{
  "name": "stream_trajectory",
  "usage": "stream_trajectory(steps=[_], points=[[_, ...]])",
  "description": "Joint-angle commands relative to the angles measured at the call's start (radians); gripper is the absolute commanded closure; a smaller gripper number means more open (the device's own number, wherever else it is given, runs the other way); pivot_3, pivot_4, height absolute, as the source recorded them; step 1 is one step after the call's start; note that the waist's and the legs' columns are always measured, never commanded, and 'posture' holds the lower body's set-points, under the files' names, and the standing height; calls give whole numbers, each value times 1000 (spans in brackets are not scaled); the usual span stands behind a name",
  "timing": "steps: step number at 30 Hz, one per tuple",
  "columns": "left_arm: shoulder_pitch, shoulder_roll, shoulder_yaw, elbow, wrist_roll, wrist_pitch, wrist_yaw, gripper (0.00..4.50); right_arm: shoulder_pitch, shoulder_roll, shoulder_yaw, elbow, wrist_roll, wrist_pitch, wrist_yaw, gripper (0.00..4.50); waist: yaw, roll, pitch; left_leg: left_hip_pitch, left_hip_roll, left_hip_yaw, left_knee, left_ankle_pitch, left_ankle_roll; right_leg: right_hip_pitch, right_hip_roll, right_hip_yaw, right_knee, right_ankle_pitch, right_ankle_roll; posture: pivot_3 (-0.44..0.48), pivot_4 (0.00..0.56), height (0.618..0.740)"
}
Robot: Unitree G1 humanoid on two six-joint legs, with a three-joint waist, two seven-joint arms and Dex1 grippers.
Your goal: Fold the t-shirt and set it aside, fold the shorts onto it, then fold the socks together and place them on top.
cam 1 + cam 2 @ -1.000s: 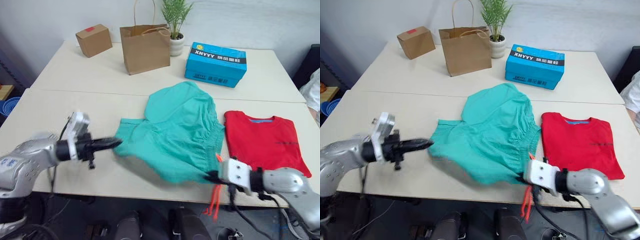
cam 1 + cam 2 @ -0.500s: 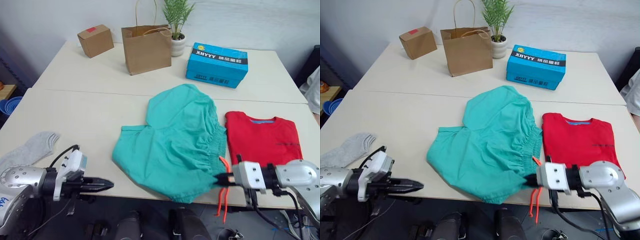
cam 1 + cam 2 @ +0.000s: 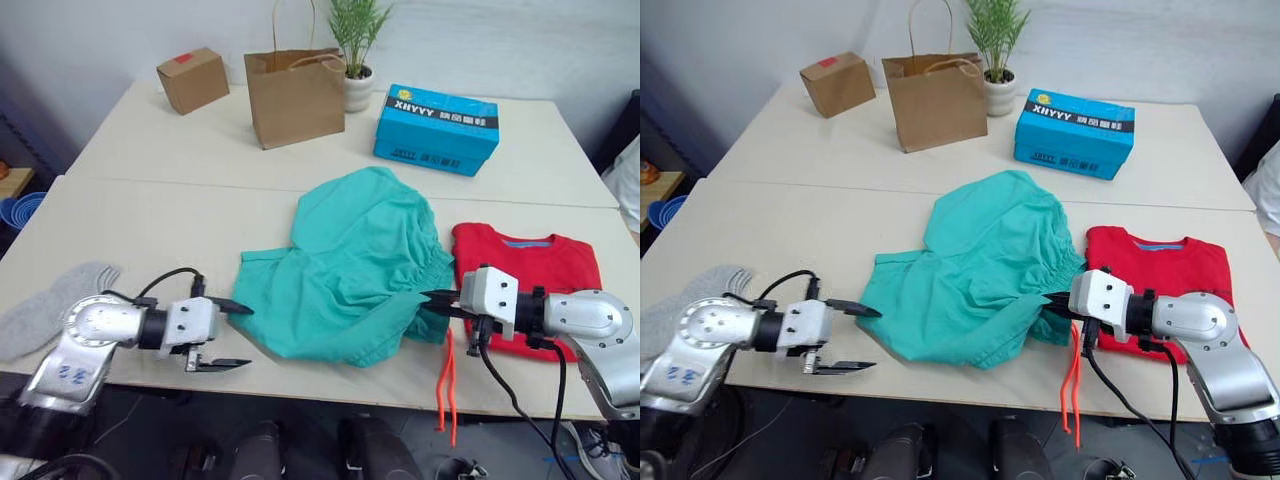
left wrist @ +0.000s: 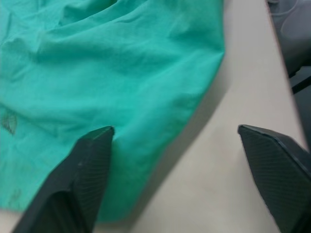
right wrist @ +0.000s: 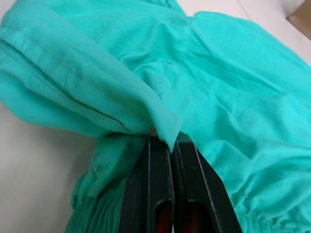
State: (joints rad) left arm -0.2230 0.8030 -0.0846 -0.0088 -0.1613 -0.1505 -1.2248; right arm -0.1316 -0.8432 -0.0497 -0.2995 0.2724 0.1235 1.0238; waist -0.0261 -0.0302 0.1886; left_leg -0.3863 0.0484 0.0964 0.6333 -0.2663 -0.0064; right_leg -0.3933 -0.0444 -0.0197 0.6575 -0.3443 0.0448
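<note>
— Shorts lie in the middle of the table, beside the folded t-shirt. Which step is this?

— Folding the shorts, I judge. My right hand is closed tight on the waistband fold, lifted a little. My left hand is wide open at the leg hem, gripping nothing.

— Next?

— Close the left hand on that hem, I think. The socks wait at my left.

— Any writing?

— The blue box says "XHYYY".
</note>
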Motion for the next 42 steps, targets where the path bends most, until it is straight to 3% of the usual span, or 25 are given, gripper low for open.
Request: stream_trajectory(steps=[1, 2, 5, 9, 10, 11, 13, 18, 19, 26, 31, 33, 37, 40, 42], points=[[-46, -19, -53, 67, 42, -68, -18, 173, -9, 1, -33, -10, 3, 12, -27, 4500, -4, 0, 0, 0, 0, 0, 0, 0, 0, 0, 0, 0, 0, 0, 0, 0, 150, 740], [-66, -29, -68, 99, 62, -93, -14, 173, -10, 0, -33, -12, 4, 20, -33, 4500, -4, 0, 0, 0, 0, 1, 0, 0, 0, 0, 0, 1, 0, 0, 0, 0, 150, 740], [-117, -47, -99, 195, 113, -139, 6, 808, -13, -5, -35, -20, 5, 37, -41, 4500, -1, 2, -1, 1, 0, 1, 0, 0, 0, 0, 0, 1, 2, 0, 0, 0, 150, 740], [-156, -38, -99, 281, 107, -155, -1, 2047, 9, -28, -58, -53, 59, 48, 8, 4500, -1, 3, -2, 2, 0, 1, 2, 1, 1, 1, 0, 1, 3, 1, 2, 0, 150, 740], [-143, -10, -80, 273, 68, -126, -37, 2093, 46, -50, -77, -83, 113, 54, 67, 4500, -1, 3, -2, 2, 0, 1, 2, 1, 1, 1, 0, 1, 3, 1, 2, 0, 150, 740], [-124, 17, -62, 254, 27, -99, -71, 2469, 78, -67, -92, -109, 158, 68, 111, 4500, -1, 3, -2, 2, 0, 1, 2, 2, 1, 1, 0, 1, 3, 2, 2, 0, 150, 740], [-66, 78, -40, 184, -57, -49, -158, 2788, 139, -101, -115, -161, 235, 127, 164, 4500, -7, 3, -2, 2, 0, 0, 1, 2, 1, 1, 1, 1, 3, 2, 2, 0, 150, 740], [96, 189, 27, -2, -191, 97, -221, 4390, 217, -131, -134, -229, 286, 174, 192, 4500, -27, 3, -1, 2, 2, 0, -2, 2, -1, 0, 2, 1, 2, 0, 0, 0, 150, 740], [131, 207, 51, -45, -223, 136, -225, 4470, 226, -133, -135, -237, 290, 183, 193, 4500, -27, 3, -1, 2, 2, 0, -2, 2, -1, 0, 2, 1, 2, 0, 0, 0, 150, 740], [281, 240, 190, -167, -270, 191, -187, 4470, 245, -131, -139, -231, 281, 170, 205, 4500, -11, 2, -1, 2, 1, -1, -2, 2, -1, 1, 0, 1, 1, 0, 0, 0, 150, 740], [493, 333, 296, -274, -354, 380, -245, 4470, 291, -167, -146, -240, 304, 202, 259, 4500, -10, 2, -1, 1, 1, 0, -4, 1, -2, -1, 0, 0, 0, -1, -3, 0, 150, 740], [477, 306, 284, -268, -334, 352, -217, 4470, 264, -158, -127, -233, 302, 204, 249, 4500, -6, 3, 0, 1, 1, 0, -4, 1, -3, -1, 0, 0, 0, -2, -3, 0, 150, 740], [301, 178, 227, -211, -265, 290, -89, 4470, 185, -131, -94, -197, 282, 191, 231, 4500, 6, 3, 0, 2, 1, -1, -2, 3, -1, 1, 0, 0, 0, -2, -2, 0, 150, 740], [240, 144, 176, -194, -209, 240, -87, 3926, 160, -116, -85, -181, 270, 179, 225, 4500, 4, 0, -1, 2, 1, 0, -2, 4, 0, 1, 0, 0, -1, -1, -2, 0, 150, 740], [215, 132, 134, -176, -161, 182, -92, 3326, 157, -112, -81, -182, 272, 177, 221, 4500, 1, 0, -1, 1, 0, 0, -3, 3, -1, 1, -1, 0, -1, 0, -1, 0, 150, 740]])
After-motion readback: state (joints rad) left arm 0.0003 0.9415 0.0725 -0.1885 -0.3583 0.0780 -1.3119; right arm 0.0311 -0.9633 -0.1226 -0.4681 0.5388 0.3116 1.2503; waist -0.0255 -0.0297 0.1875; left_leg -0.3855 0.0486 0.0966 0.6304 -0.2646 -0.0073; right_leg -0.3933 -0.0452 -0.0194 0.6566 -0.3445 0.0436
